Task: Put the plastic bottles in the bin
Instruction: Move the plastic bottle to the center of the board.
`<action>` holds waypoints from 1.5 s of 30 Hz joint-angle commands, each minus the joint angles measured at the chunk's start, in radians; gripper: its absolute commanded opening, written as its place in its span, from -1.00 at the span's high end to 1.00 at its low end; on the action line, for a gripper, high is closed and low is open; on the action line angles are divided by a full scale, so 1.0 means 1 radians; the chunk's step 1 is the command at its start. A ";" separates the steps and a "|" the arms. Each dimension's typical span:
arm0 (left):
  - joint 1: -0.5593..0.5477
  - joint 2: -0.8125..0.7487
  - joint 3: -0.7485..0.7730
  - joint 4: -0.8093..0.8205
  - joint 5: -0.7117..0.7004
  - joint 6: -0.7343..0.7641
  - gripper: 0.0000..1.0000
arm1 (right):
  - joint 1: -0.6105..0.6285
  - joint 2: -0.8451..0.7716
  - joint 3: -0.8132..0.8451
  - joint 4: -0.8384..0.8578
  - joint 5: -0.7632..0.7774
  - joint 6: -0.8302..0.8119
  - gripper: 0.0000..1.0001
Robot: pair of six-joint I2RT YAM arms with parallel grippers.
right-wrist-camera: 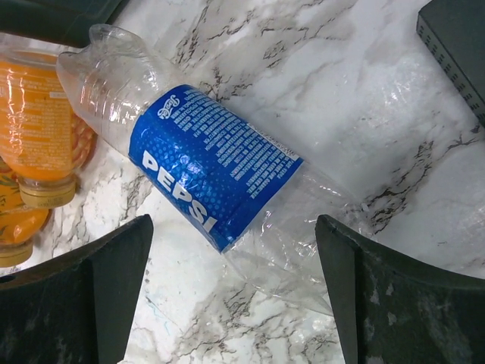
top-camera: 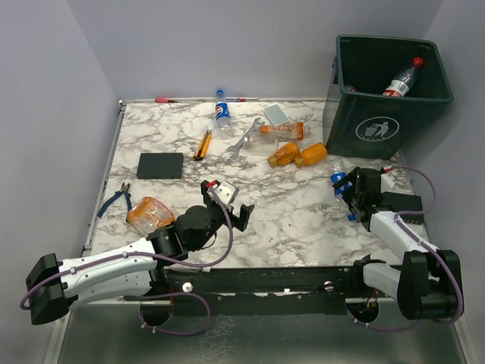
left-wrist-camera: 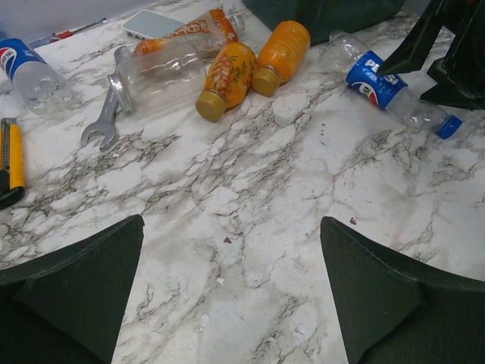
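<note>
The dark green bin [top-camera: 390,114] stands at the back right with a red-capped bottle [top-camera: 402,79] inside. My right gripper [top-camera: 355,196] is open, its fingers on either side of a crushed clear Pepsi bottle [right-wrist-camera: 212,178] lying on the marble, not touching it. That Pepsi bottle [left-wrist-camera: 386,87] also shows in the left wrist view. My left gripper [left-wrist-camera: 231,296] is open over bare marble with nothing between its fingers. Two orange bottles [top-camera: 284,155] [top-camera: 312,155] lie close together at mid-table. A clear bottle [left-wrist-camera: 163,76], another Pepsi bottle [top-camera: 222,114] and a squashed orange bottle [top-camera: 150,214] lie elsewhere.
A silver wrench [top-camera: 244,138] and a yellow-handled knife [top-camera: 203,144] lie near the back bottles. A black block [top-camera: 161,164] and blue-handled pliers [top-camera: 116,199] are on the left. A small grey card [top-camera: 276,114] lies beside the orange-labelled bottle [top-camera: 284,130].
</note>
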 commanded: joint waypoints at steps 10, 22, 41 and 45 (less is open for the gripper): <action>-0.005 0.009 0.031 -0.004 0.034 0.014 -0.98 | 0.297 0.042 0.012 -0.194 -0.062 0.183 -0.88; -0.005 -0.120 0.003 0.009 -0.187 0.014 -0.98 | 0.536 -0.074 0.154 -0.421 0.196 0.175 -0.99; -0.008 -0.151 -0.013 0.020 -0.255 0.027 -0.98 | 0.409 0.192 0.253 -0.261 0.141 -0.117 -0.99; -0.013 -0.161 -0.013 0.016 -0.257 0.032 -0.98 | 0.392 0.231 0.275 -0.225 0.104 -0.138 -0.99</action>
